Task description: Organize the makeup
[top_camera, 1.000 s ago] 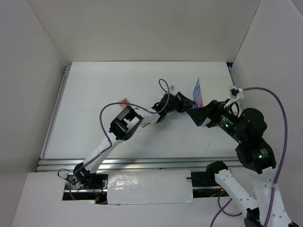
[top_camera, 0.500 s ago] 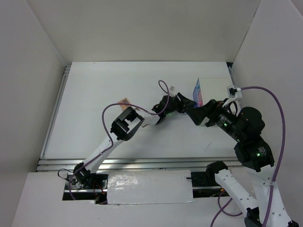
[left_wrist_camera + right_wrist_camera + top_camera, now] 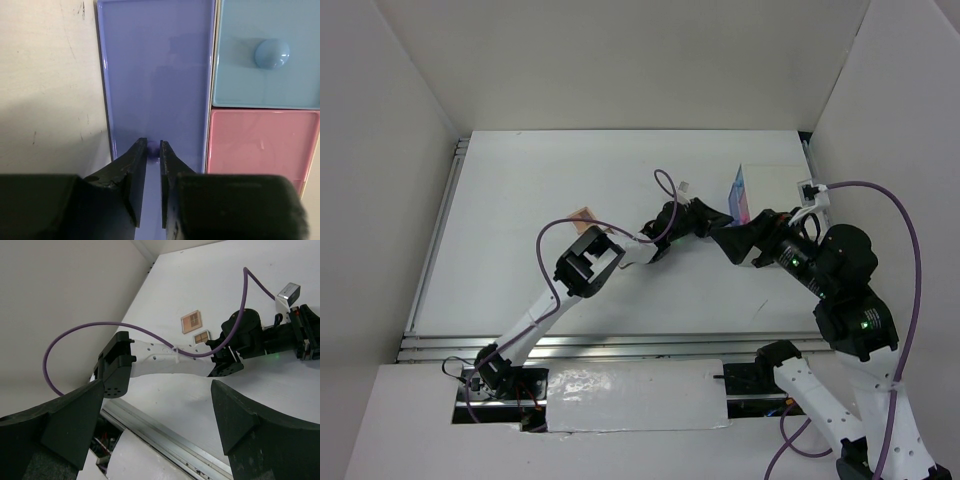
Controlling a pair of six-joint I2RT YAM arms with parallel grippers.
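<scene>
Jaws of the left gripper (image 3: pixel 153 149) are closed down to a thin slit, their tips just in front of the small knob (image 3: pixel 152 145) low on the tall lavender drawer (image 3: pixel 157 70), which sits beside a blue drawer (image 3: pixel 267 55) and a pink drawer (image 3: pixel 260 145). The right gripper (image 3: pixel 157 390) hangs with its jaws spread wide and holds nothing. From above it sits just in front of the white box (image 3: pixel 775 185), close to the left arm's wrist; whether it touches the box cannot be told.

Of the makeup, two flat brownish palettes (image 3: pixel 191 321) lie side by side on the tabletop (image 3: pixel 540 170), well to the left of the box and behind the left arm. No bottles, lipstick or stick can be made out.

The likely step is pulling this drawer open to take the makeup. The knob is not yet held and is tiny, so a pull that is not straight out could slip off it. Nothing visibly braces the box, so a stiff drawer could drag the whole box across the tabletop instead of sliding out. The two wrists are crowded together, and a backward pull could knock one against the other.
</scene>
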